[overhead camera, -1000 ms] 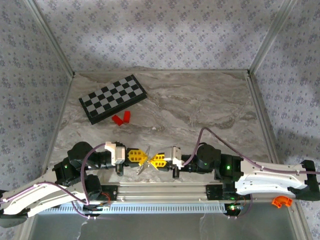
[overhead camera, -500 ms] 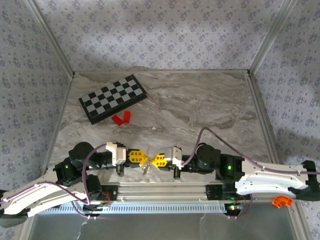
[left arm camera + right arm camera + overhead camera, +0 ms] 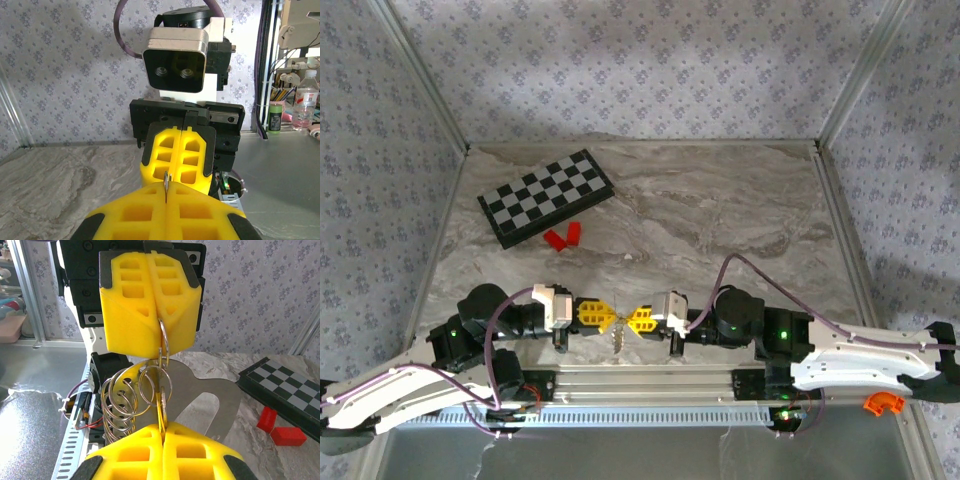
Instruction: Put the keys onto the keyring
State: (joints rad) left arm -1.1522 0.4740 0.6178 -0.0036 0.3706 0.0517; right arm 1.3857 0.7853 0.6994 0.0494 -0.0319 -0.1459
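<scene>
Where the two robot arms meet at the lower centre of the top view, the left end effector point(image 3: 604, 314) and the right end effector point(image 3: 633, 320) are seen tip to tip. Their yellow ribbed pads point(image 3: 590, 312) nearly touch, well above the near edge of the grey marbled surface point(image 3: 720, 220). Both sets of jaws are pressed together, with no gap visible.

In the right wrist view, the left end effector is shown at the upper centre. A large silvery metal split ring point(image 3: 164, 342) is pinched at the seam of its pads and hangs downward between the two end effectors. From that ring a bunch of smaller silvery split rings point(image 3: 127, 402) is hung, fanned out toward the lower left of the frame. Behind them, at centre right, a flat silvery metal plate with a U-shaped slot point(image 3: 212, 405) is seen; how it is attached cannot be told. A thin yellow-tinted metal piece point(image 3: 161, 412) runs down from the rings into the seam of the right end effector's pads at the bottom centre and is clamped there. Seen edge-on, it cannot be told apart as a key or another ring.

In the left wrist view, the large ring's thin edge is seen rising from the pad seam at the bottom centre, with the right end effector's pads directly behind it.

A black-and-white folding chessboard point(image 3: 546, 196) is laid at the upper left of the surface. Two small red blocks point(image 3: 563, 237) lie just beside its near edge, well apart from the end effectors.
</scene>
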